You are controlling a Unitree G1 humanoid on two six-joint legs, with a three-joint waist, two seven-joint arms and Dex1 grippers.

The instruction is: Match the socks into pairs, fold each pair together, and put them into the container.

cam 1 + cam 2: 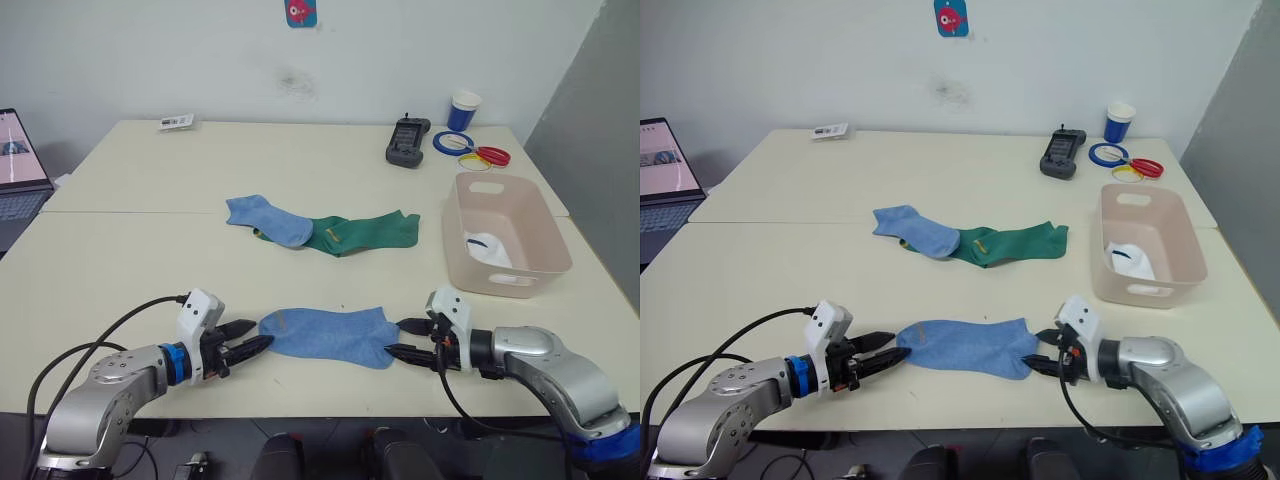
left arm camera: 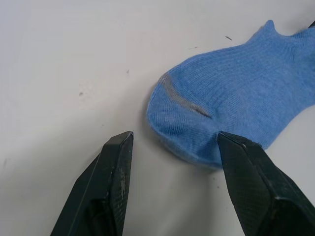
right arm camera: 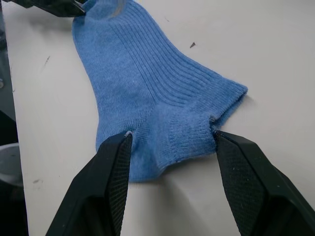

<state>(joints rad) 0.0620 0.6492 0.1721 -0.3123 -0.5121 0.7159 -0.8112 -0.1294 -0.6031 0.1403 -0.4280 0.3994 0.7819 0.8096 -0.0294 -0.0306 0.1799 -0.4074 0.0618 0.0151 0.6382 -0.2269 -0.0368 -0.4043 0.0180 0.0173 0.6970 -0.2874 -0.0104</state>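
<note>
In the left eye view a light blue ankle sock (image 1: pixel 328 335) lies flat near the lower middle of the frame on the cream table (image 1: pixel 130 260), with the left pincer (image 1: pixel 250 340) at its toe end and the right pincer (image 1: pixel 408 340) at its cuff end, both with fingers apart. Above it, mid-frame, a second light blue sock (image 1: pixel 270 219) overlaps one end of a dark green sock with a small yellow mark (image 1: pixel 365 232); whether another green sock lies beneath cannot be told. At the right, the pale pink-beige rectangular plastic tub (image 1: pixel 532 230) holds something white (image 1: pixel 487 247), half hidden by its wall. In the upper right stand a blue paper cup (image 1: pixel 464 110), coloured rings (image 1: pixel 470 150) and a dark handheld device (image 1: pixel 407 141); a laptop (image 1: pixel 18 160) is cut off at the left edge. In the left wrist view the black fingers (image 2: pixel 110 191) stand open, one touching the toe's edge. In the right wrist view the open fingers (image 3: pixel 110 182) straddle the ribbed cuff, and the other pincer's tip (image 3: pixel 59 7) shows cut off at the upper left corner.
</note>
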